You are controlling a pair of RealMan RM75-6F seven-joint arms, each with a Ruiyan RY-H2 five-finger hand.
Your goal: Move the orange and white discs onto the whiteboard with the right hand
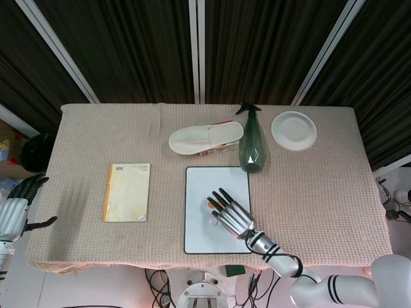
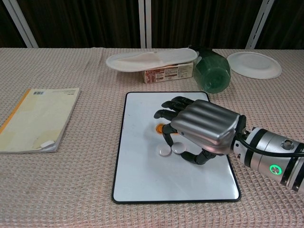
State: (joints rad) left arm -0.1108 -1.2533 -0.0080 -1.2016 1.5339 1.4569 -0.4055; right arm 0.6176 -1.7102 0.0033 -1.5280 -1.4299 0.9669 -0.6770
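The whiteboard point(image 2: 142, 180) point(image 1: 199, 240) lies flat at the table's near middle. Two white discs point(image 2: 165, 151) point(image 2: 178, 148) sit side by side on it. An orange disc point(image 2: 159, 127) point(image 1: 209, 203) lies just beyond them, half hidden under the fingertips. My right hand point(image 2: 202, 130) point(image 1: 230, 215) is palm down over the board, fingers spread over the discs and thumb beside the right white disc. I see nothing gripped in it. My left hand point(image 1: 16, 212) hangs off the table's left edge, fingers apart and holding nothing.
A yellow notebook point(image 2: 38, 118) lies at the left. Behind the board are a white slipper point(image 2: 152, 59) on a small box point(image 2: 166, 72), a green spray bottle point(image 2: 212, 71) and a white plate point(image 2: 253, 64).
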